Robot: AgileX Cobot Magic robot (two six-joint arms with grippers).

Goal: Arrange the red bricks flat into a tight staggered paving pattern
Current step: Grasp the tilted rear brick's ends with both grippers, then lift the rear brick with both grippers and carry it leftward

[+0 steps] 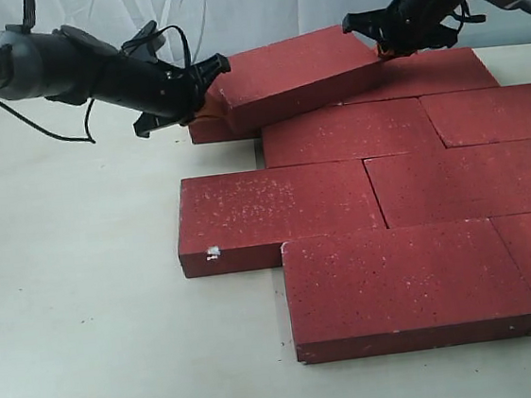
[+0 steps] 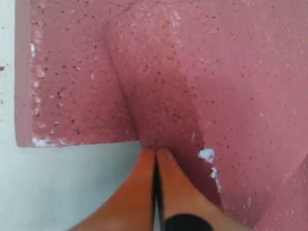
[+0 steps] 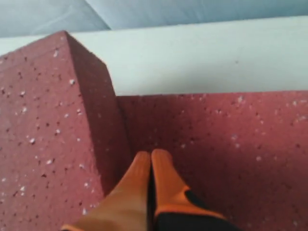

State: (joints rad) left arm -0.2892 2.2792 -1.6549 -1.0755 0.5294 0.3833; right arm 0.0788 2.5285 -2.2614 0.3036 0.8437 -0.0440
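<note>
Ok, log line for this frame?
tilted brick: resting on laid bricks, not flat | left end effector: shut, against one end | right end effector: shut, against opposite end | laid bricks: flat, staggered

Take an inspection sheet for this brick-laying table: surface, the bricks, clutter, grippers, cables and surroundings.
Surface: pale table, with a few small dark specks.
Job's things: flat bricks lie in staggered rows. One tilted brick at the back rests on its neighbours and is not yet flat.
Clutter: nothing seen.
Grippers: left gripper is shut, with its tips against one end of the tilted brick. Right gripper is shut, with its tips at the other end.
Cables: a black cable hangs in a loop under the left arm, apart from the bricks.
Surroundings: white cloth behind the table.
</note>
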